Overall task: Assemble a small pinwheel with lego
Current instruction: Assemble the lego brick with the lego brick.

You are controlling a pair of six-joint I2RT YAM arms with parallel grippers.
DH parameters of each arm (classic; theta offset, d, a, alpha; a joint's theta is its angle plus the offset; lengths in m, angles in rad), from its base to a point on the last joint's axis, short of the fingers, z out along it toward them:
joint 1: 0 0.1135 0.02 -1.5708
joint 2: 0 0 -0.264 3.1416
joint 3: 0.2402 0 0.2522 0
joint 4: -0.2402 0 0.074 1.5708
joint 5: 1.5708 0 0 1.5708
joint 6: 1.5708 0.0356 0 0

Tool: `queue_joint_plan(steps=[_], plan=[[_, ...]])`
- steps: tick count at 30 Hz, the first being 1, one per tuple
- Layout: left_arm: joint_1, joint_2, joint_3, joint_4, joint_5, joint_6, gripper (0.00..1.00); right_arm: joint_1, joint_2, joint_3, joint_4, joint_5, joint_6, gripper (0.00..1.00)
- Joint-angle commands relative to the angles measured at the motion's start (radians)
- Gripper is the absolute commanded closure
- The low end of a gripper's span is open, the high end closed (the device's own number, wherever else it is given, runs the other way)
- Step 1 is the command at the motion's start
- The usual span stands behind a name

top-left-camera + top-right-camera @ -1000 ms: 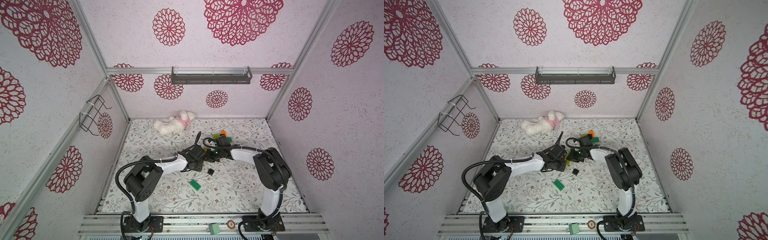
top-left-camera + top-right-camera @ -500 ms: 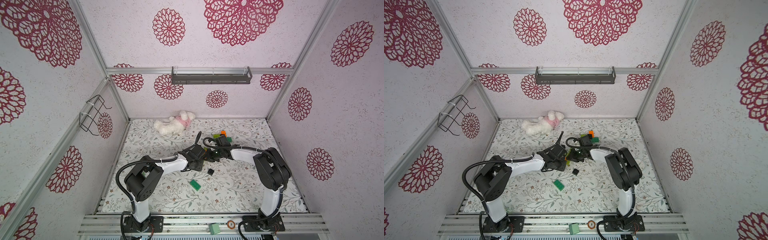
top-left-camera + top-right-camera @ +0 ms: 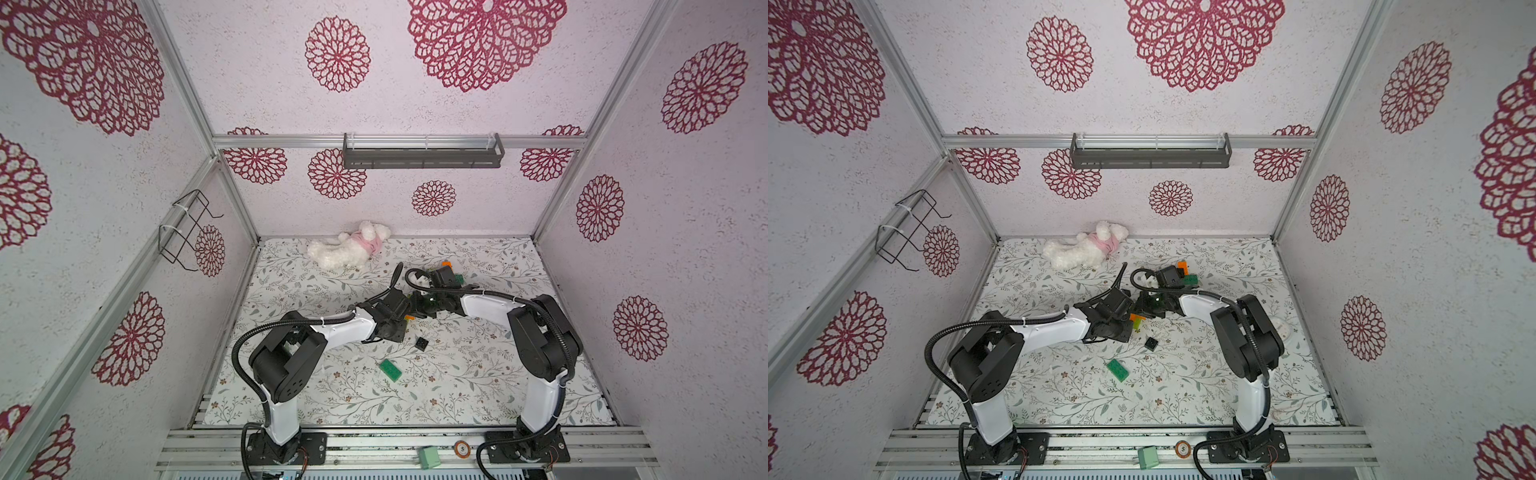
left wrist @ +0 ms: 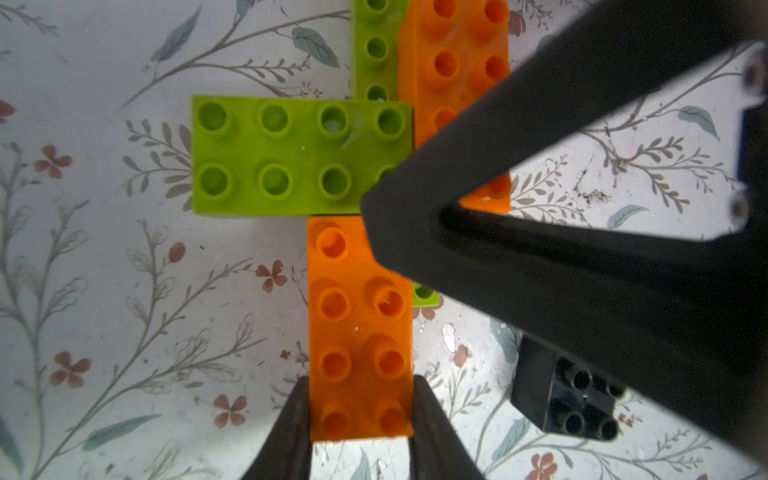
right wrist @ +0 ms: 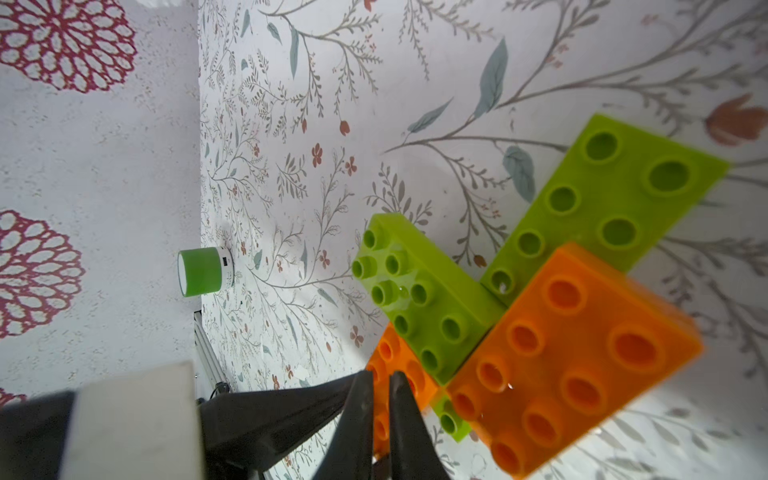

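The lego pinwheel sits near the middle of the flower-patterned tabletop (image 3: 478,374), where the two arms meet. The arms cover most of it in both top views.

In the left wrist view, the left tool (image 4: 360,380) holds the orange brick (image 4: 359,324), with one finger pressed against each long side at its end. This brick touches the lime green brick (image 4: 299,156), which lies crosswise to it. A second orange brick (image 4: 453,54) lies on the far side of the cluster, parallel to the first but offset from it. A second lime green brick (image 4: 376,45) lies alongside that second orange one, partly covered.

The right tool (image 5: 381,376) is narrow, with its jaws almost together and nothing visible between them. Its tip comes down at the centre of the cluster, where the four bricks meet. It is unclear whether the cluster rests on the tabletop or is slightly raised.

A square black brick (image 4: 569,399) lies loose just beside the cluster. A dark green brick (image 3: 390,369) lies nearer the front edge, well apart from it. Beyond the right arm's wrist are a far orange brick (image 3: 1182,266) and a far green brick (image 3: 1191,279), both partly hidden.

A white plush toy (image 3: 345,251) lies against the back wall. A green cylinder (image 5: 201,272) stands at the foot of a side wall.
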Motion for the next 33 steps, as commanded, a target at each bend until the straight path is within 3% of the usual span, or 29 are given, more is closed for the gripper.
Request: queue_joint_plan(steps=[1, 7, 15, 33], plan=[[-0.006, 0.02, 0.022, -0.004, -0.01, 0.012, 0.77, -0.005, 0.023, 0.016, 0.019, -0.025, 0.013, 0.87], [-0.006, 0.028, 0.031, -0.008, -0.01, 0.016, 0.76, 0.0, 0.042, -0.001, 0.002, -0.017, 0.0, 0.87], [-0.006, 0.029, 0.038, -0.016, -0.021, 0.022, 0.75, 0.005, 0.043, -0.022, -0.126, 0.1, -0.055, 0.88], [-0.002, 0.005, 0.05, -0.021, -0.033, 0.018, 0.66, 0.008, 0.048, -0.139, -0.129, 0.211, -0.059, 0.92]])
